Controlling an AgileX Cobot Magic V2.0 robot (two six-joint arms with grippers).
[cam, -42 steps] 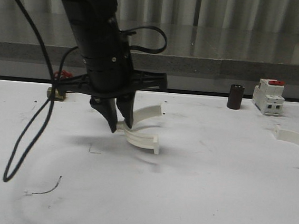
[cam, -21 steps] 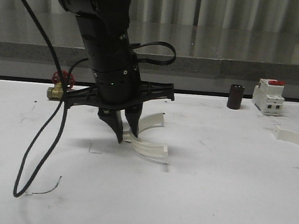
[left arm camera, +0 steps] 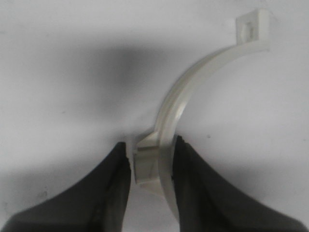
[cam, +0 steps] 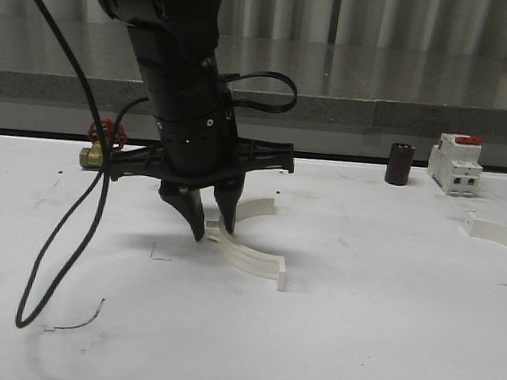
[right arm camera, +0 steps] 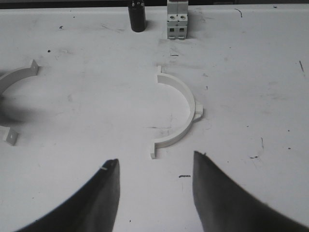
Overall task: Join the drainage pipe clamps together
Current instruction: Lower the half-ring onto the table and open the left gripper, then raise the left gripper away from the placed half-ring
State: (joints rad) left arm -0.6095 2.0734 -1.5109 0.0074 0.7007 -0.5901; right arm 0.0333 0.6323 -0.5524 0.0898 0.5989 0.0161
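Note:
One white drainage pipe clamp (cam: 251,257) lies on the white table, curving to the right of my left gripper (cam: 211,231). The wrist view shows that clamp (left arm camera: 193,92) with its outer tab between the black fingers (left arm camera: 190,179). My left gripper (left arm camera: 152,164) is opening around that tab and the band. The second drainage pipe clamp (right arm camera: 186,104) lies flat just ahead of my right gripper (right arm camera: 154,164), which is open and holds nothing. In the front view that second clamp (cam: 501,234) lies at the far right of the table.
A white breaker with a red top (cam: 455,163) and a black cylinder (cam: 400,164) stand at the back right. A brass valve with a red handle (cam: 101,144) sits at the back left. A black cable (cam: 59,252) hangs from the left arm onto the table.
My left gripper has shifted a little to the right with the clamp in it. The clamp's near end has swung right and toward the front. The last half second shows my left gripper moving and opening.

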